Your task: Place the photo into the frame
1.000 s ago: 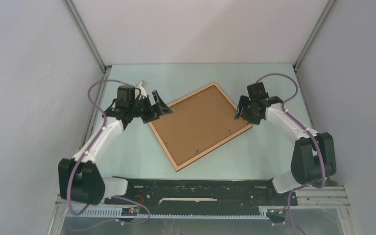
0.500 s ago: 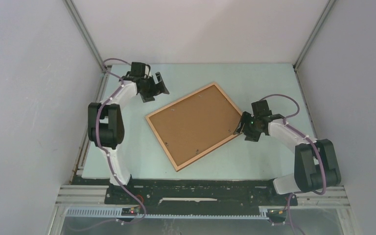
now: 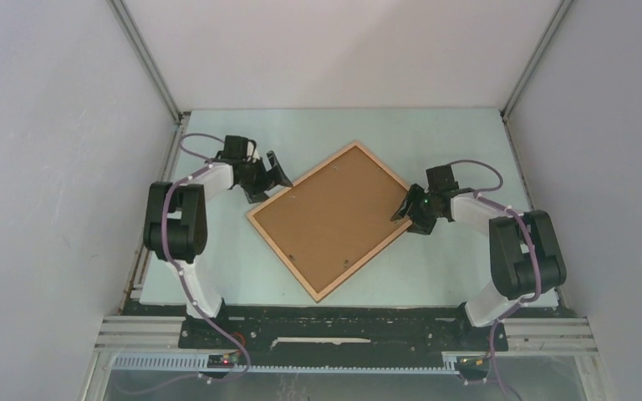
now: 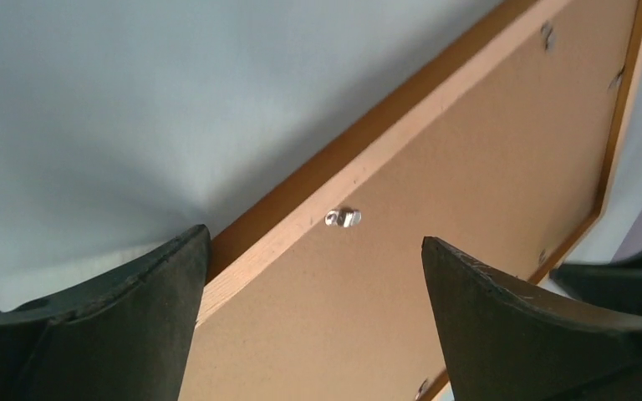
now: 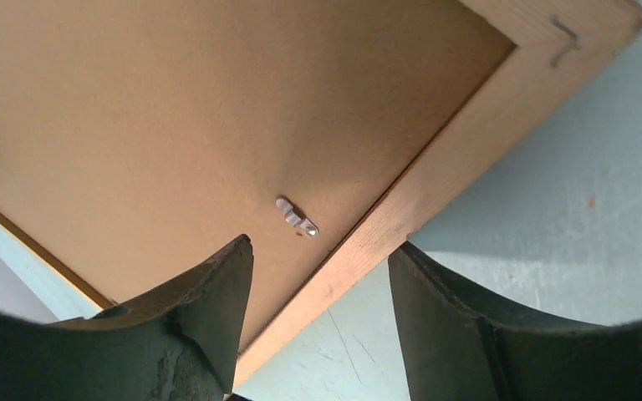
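The frame [image 3: 282,257], thin light wood, lies back-up and slanted on the table, with a plain brown backing board [image 3: 328,217] inside it. The photo is not in view. My left gripper [image 3: 272,175] is open at the frame's far-left edge; in the left wrist view [image 4: 313,326] its fingers straddle the wooden rail [image 4: 301,225] near a small metal clip [image 4: 343,218]. My right gripper [image 3: 405,209] is open at the right edge; in the right wrist view [image 5: 318,317] the rail [image 5: 435,192] runs between its fingers, next to a clip [image 5: 297,215].
The pale green table [image 3: 451,142] is walled by grey panels on three sides. A black rail [image 3: 343,322] with the arm bases runs along the near edge. More clips sit around the backing board [image 4: 468,167].
The frame has turned and slid a little toward the near side. My left gripper came from the far left corner to the frame's left edge. My right gripper stayed at the right edge.
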Available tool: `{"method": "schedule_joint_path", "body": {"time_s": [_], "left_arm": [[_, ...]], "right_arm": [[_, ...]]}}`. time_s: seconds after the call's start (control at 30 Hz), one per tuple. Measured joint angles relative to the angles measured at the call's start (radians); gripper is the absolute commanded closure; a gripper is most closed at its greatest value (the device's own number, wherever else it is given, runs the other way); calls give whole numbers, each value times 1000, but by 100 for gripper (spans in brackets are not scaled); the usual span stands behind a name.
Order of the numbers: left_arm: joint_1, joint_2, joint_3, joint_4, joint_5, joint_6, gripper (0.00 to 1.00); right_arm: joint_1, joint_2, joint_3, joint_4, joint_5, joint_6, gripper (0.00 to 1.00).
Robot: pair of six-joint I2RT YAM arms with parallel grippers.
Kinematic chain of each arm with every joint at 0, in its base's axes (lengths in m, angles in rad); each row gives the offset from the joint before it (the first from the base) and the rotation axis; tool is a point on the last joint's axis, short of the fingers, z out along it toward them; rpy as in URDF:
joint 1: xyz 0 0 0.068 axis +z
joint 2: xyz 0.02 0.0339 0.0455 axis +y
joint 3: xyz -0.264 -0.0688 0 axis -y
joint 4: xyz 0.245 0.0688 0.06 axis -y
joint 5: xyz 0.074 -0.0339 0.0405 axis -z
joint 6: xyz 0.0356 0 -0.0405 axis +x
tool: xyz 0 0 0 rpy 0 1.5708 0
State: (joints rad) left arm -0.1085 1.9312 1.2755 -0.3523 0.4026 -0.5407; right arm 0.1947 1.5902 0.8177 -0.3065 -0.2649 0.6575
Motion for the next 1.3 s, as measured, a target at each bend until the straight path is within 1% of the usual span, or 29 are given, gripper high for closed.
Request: {"method": "schedule_joint_path", "body": {"time_s": [0.23, 0.37, 0.6, 0.73, 0.87, 1.2, 1.3], "left_arm": [[13, -256, -344, 60, 40, -28, 3], [13, -362, -457, 34, 66, -37, 0], [6, -398, -455, -54, 108, -15, 0], [3, -398, -411, -122, 112, 15, 0], [0, -398, -366, -162, 91, 50, 0], [0, -398, -351, -197, 45, 103, 0], [0, -398, -351, -196, 46, 106, 0]], "right_arm": [[5, 99, 119, -31, 17, -29, 35], [37, 130, 171, -54, 61, -70, 32], [60, 132, 221, -156, 135, -121, 33], [61, 133, 253, -201, 193, -136, 36], [63, 150, 267, -223, 238, -153, 36], [93, 245, 370, -253, 313, -192, 38], [96, 252, 378, -252, 317, -192, 43]]}}
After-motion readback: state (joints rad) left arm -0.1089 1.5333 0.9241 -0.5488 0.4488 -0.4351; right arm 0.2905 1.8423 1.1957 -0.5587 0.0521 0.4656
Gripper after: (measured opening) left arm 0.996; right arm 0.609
